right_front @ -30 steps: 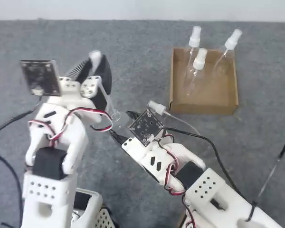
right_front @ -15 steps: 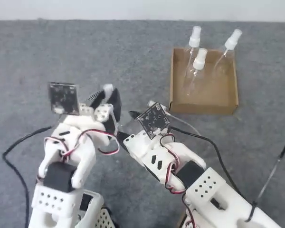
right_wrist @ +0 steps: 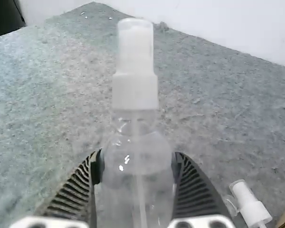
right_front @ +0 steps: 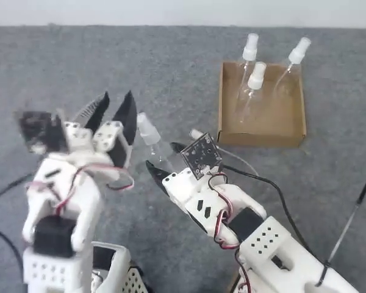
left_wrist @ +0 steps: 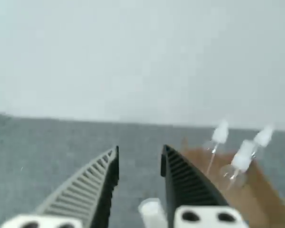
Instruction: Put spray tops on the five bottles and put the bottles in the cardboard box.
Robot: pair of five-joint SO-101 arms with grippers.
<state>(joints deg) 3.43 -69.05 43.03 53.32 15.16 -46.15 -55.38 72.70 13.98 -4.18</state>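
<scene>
The table is covered in a grey, carpet-like cloth, matt and coarse, with a pale fleck in the nap. The cardboard box towards its far right corner is plain brown board, dull and slightly fibrous.

The bottle in the right gripper is clear, glossy plastic with small highlights. Its spray top is smooth white plastic with a soft sheen. The three bottles in the box look the same.

The right gripper and the left gripper are matt black plastic, ribbed. The left arm and right arm have smooth white plastic shells and shiny red and black wires.
</scene>
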